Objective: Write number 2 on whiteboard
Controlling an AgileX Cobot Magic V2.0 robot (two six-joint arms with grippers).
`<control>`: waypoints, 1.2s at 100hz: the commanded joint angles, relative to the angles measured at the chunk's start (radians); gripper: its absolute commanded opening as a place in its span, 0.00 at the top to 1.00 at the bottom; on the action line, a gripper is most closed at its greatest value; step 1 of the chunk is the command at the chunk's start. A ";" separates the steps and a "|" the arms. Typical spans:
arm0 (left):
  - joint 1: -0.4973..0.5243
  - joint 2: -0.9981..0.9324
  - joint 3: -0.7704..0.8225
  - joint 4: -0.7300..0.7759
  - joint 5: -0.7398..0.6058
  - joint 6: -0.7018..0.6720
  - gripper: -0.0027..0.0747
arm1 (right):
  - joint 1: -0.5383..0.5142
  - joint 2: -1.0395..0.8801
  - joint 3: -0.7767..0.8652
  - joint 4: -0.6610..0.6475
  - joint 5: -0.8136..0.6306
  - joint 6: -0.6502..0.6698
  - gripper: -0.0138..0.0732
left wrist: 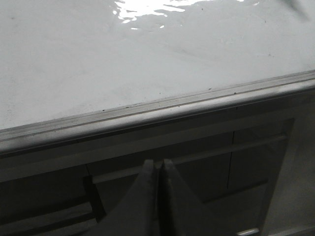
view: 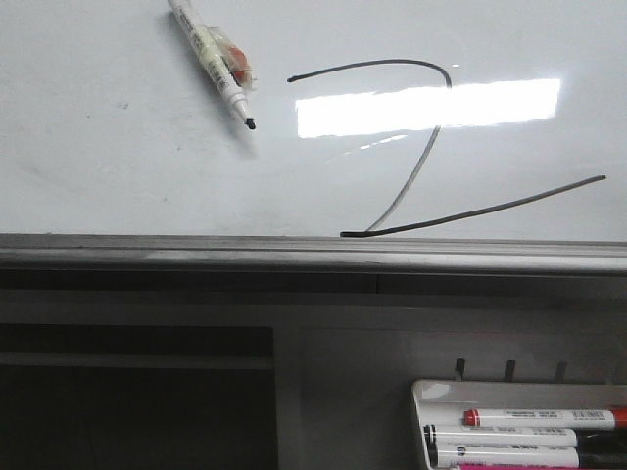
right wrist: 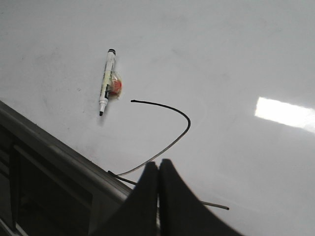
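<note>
Number 2 (view: 431,147) looks done, sitting on the whiteboard (view: 118,147) near its rail, marker (view: 216,61) lying uncapped beside it. Both claws, left (left wrist: 158,164) and right (right wrist: 158,164), are closed and empty. I'd just back off without smudging ink.

Office or classroom, whiteboard (view: 118,147), marker tray (view: 423,401) with markers (view: 539,418)

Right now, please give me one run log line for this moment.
number 2: drawn on whiteboard | marker: lying uncapped on board | left gripper: shut, empty | right gripper: shut, empty
</note>
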 commanded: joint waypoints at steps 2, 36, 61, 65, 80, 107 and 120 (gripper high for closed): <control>0.001 -0.027 0.010 -0.005 -0.062 -0.014 0.99 | -0.006 0.011 -0.026 0.012 -0.069 0.004 0.92; 0.001 -0.027 0.010 -0.005 -0.062 -0.014 0.99 | -0.006 0.011 -0.026 0.012 -0.069 0.004 0.92; 0.001 -0.027 0.010 -0.005 -0.062 -0.014 0.99 | -0.006 0.011 -0.026 0.012 -0.069 0.004 0.92; 0.001 -0.027 0.010 -0.005 -0.062 -0.014 0.99 | -0.006 0.011 -0.026 0.012 -0.069 0.004 0.92; 0.001 -0.027 0.010 -0.005 -0.062 -0.014 0.99 | -0.029 0.008 0.018 -0.049 -0.181 0.007 0.92; 0.001 -0.027 0.010 -0.005 -0.062 -0.014 0.99 | -0.205 -0.006 0.135 -1.003 -0.141 1.301 0.92; 0.001 -0.027 0.010 -0.005 -0.062 -0.014 0.99 | -0.283 -0.059 0.243 -1.006 -0.178 1.316 0.92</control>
